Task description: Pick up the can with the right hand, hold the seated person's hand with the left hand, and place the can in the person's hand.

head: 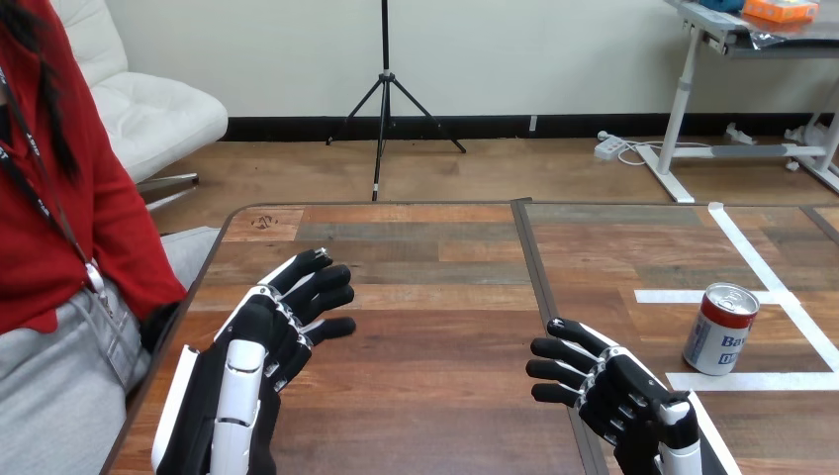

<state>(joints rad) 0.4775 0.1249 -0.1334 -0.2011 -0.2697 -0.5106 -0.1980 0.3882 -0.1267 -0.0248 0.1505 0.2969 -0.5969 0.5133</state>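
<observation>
Matt wooden table [416, 396] — glossy metal can [720, 330] — hard plastic-looking hands

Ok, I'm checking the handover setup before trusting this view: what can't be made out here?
Head view:
- The person's sleeve ends in shadow at the table edge: what lies past it is too dark to tell.
- The can: its far side is turned away.
- Palms of the left hand and right hand: facing inward, toward each other.

The counter [425, 297] is wooden, its planks in mixed brown and grey tones. A dark seam [539, 287] runs from the far edge toward the near one, splitting the top in two. On the right part lie white tape strips [754, 259] — one long diagonal, two shorter ones meeting it crosswise.
</observation>
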